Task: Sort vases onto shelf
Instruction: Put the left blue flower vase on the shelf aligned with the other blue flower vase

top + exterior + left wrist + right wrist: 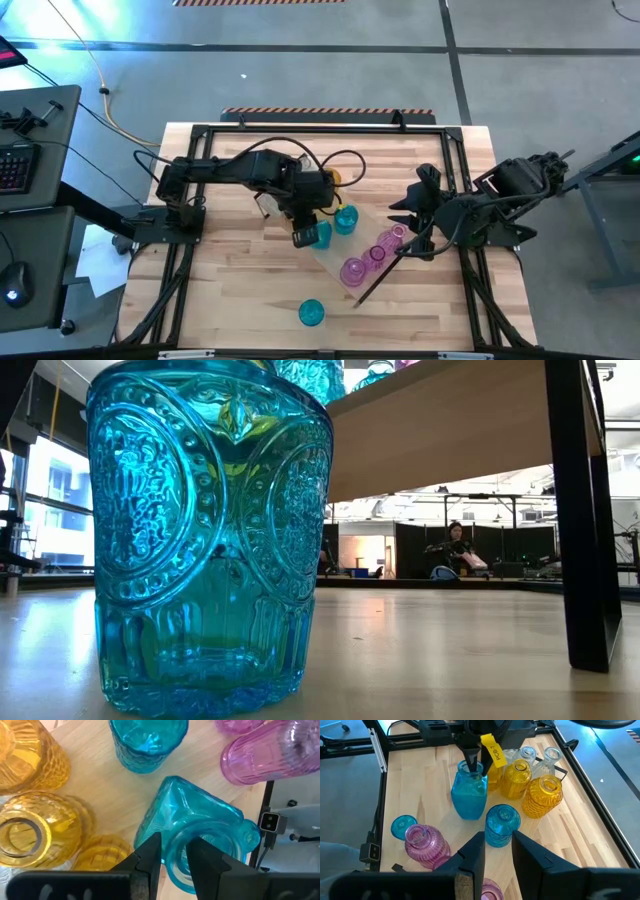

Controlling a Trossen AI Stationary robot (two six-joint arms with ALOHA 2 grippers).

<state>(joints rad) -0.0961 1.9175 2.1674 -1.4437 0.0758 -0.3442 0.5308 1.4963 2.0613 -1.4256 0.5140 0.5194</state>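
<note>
A square-bodied teal vase (200, 815) (469, 795) stands upright on the light-wood shelf (100, 790) (328, 262). My left gripper (175, 857) (305, 236) is at its mouth from above, slightly open. A second teal vase (501, 822) stands beside it, with amber vases (542, 795), clear vases (540, 755) and pink vases (352, 270) (270, 755) along the shelf. My right gripper (497, 850) (405, 212) hovers open and empty over the shelf's right end. My left gripper comes from above, pointing steeply down, with one finger (205, 862) inside the teal vase's mouth and the other outside the rim (172, 852). The rim's wall fills the gap between them. Whether the fingers touch it, I cannot tell. The vase's base rests on the shelf.
A third teal vase (312, 313) (210, 540) stands alone on the tabletop near the front edge, filling the low view. The shelf's dark end piece (585, 510) rises at the right there. A person (455, 540) sits far behind the table. A dark frame (300, 130) rims the table.
</note>
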